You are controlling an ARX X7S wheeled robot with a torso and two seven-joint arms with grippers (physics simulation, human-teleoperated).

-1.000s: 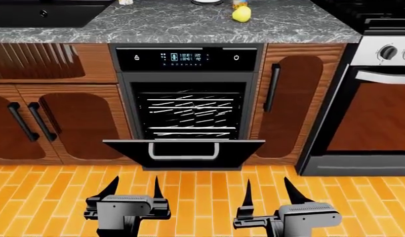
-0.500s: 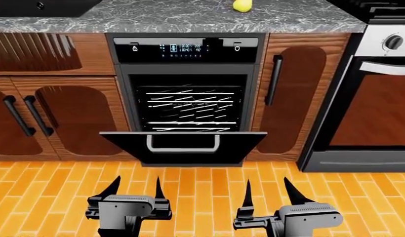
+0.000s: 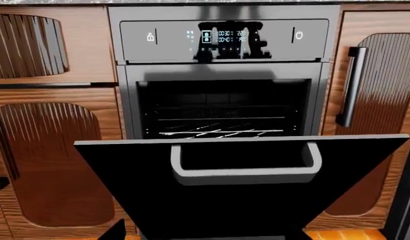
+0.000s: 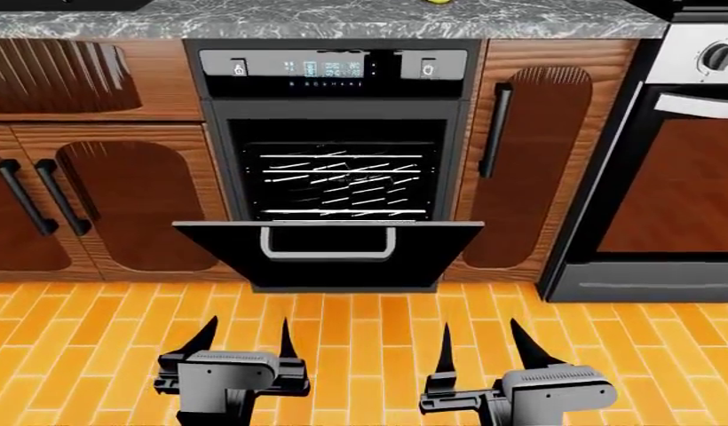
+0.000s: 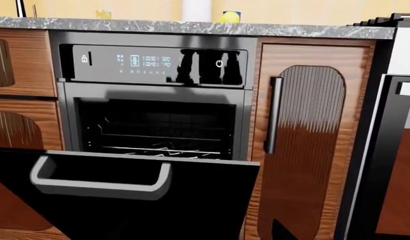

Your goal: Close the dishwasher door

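Observation:
The dishwasher door (image 4: 328,264), a glossy black panel with a grey U-shaped handle (image 4: 328,247), hangs partly open, tilted outward below the cyan-lit control strip (image 4: 328,67). Wire racks (image 4: 340,182) show in the opening. My left gripper (image 4: 247,333) and right gripper (image 4: 480,335) are both open and empty, low over the floor in front of the door and apart from it. The left wrist view shows the door (image 3: 245,205) and handle (image 3: 245,174) close ahead. The right wrist view shows the door (image 5: 125,215) and handle (image 5: 98,184) off to one side.
Brown wood cabinet doors (image 4: 115,204) with black handles stand left of the dishwasher, and a narrow one (image 4: 524,160) stands right. The reddish-glass oven (image 4: 672,177) is at far right. A marble counter (image 4: 340,22) runs above. The orange plank floor (image 4: 364,311) lies under my grippers.
The cabinets and dishwasher have slid upward in the head view, so less counter shows. The door's tilt looks unchanged. Both grippers stay open in the same place in the view.

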